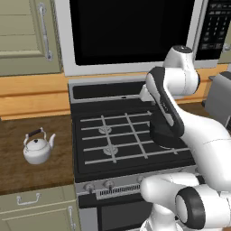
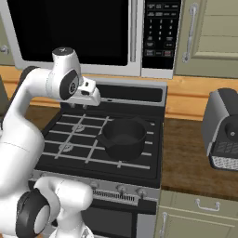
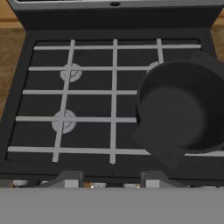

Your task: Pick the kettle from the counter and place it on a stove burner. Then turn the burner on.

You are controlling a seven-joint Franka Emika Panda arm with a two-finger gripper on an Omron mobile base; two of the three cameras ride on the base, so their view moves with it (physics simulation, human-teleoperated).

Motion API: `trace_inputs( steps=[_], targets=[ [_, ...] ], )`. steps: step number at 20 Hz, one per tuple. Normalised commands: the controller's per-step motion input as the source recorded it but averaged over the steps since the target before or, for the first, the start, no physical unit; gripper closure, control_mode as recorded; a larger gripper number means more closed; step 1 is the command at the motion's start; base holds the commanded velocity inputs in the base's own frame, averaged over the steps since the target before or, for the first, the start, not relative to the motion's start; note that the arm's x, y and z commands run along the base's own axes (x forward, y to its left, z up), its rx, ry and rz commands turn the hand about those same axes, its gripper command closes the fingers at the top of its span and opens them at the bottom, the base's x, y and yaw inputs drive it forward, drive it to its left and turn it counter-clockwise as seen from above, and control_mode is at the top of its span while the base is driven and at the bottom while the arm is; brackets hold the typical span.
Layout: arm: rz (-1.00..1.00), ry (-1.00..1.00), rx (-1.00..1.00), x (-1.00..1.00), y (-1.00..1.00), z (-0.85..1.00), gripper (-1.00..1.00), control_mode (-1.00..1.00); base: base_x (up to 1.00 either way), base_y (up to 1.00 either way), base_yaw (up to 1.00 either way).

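A small glossy kettle (image 1: 38, 148) sat upright on the wooden counter (image 1: 27, 173), left of the stove (image 1: 122, 135), well apart from the gripper (image 3: 111, 180) above the grates. Its jaws stood partly open, holding nothing. The kettle looked rigid, light, slippery-bodied; the dark arched handle seemed the best hold.

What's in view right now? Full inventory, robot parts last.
kettle: 1, white-silver, on counter left of stove
counter: dark brown wood, both sides of stove
stove: 1, black, centre
burners: 2 left ones bare
pot: 1, black, on stove's right side
knobs: grey, along stove front
microwave: 1, black and silver, above stove
coffee machine: 1, grey, on right counter
cabinets: olive-beige, upper and lower
arm: 1, white, over stove
gripper: 1, above stove front, holding nothing
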Motion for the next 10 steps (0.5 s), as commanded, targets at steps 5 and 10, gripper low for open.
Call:
trace_inputs(
  steps=[5, 10],
  targets=[
    [-0.06, 0.0, -0.09, -0.14, 0.65, 0.0, -1.0, -1.0, 0.0, 0.0, 0.0],
    [-0.08, -0.03, -0.08, -0.26, 1.0, 0.0, -1.0, -1.0, 0.0, 0.0, 0.0]
  ],
)
